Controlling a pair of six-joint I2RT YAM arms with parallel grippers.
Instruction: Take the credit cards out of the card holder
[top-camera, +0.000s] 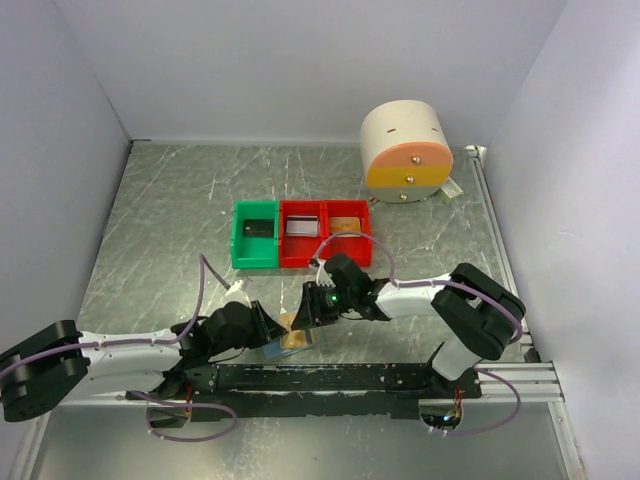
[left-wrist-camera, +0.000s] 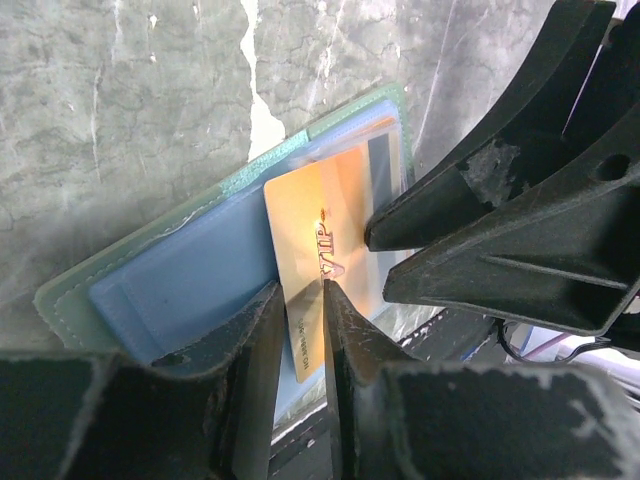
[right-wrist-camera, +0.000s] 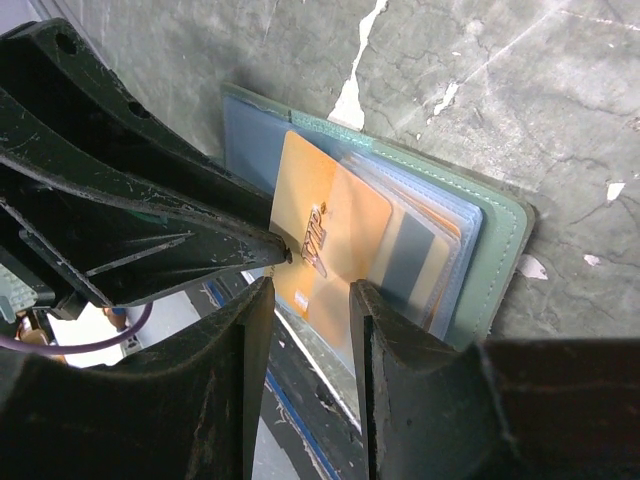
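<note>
- Currently the card holder (left-wrist-camera: 170, 285) lies flat and spread open on the worktop (top-camera: 160, 230). The row of bins (top-camera: 300, 260) stands beyond it, well apart, and the arms' base rail (top-camera: 330, 378) runs just on its near side.
- A gold card (left-wrist-camera: 315, 235) marked VIP pokes partway out of the holder's right-hand pocket, free end toward the holder's left half. More cards show through the sleeves beneath it; how many is unclear.
- Left tool (left-wrist-camera: 303, 300): at the holder's middle, jaws a narrow slot apart, straddling the card's free end. No firm pinch visible; the card looks loose in the slot.
- Right tool (right-wrist-camera: 310, 290): over the holder's right half, jaws moderately apart, the card showing between them. In the left wrist view its tips sit at the card's right edge, touching or nearly so; cannot tell which.
- Handling, as judged: the card is light, thin, stiff and glossy, so likely slippery across its faces. The holder is soft and light and would probably drag along unless pinned.
- Best hold: pinch the card's exposed end face to face, deep enough not to slip, and pull straight along the pocket while the holder's left half or rim is pressed down.
</note>
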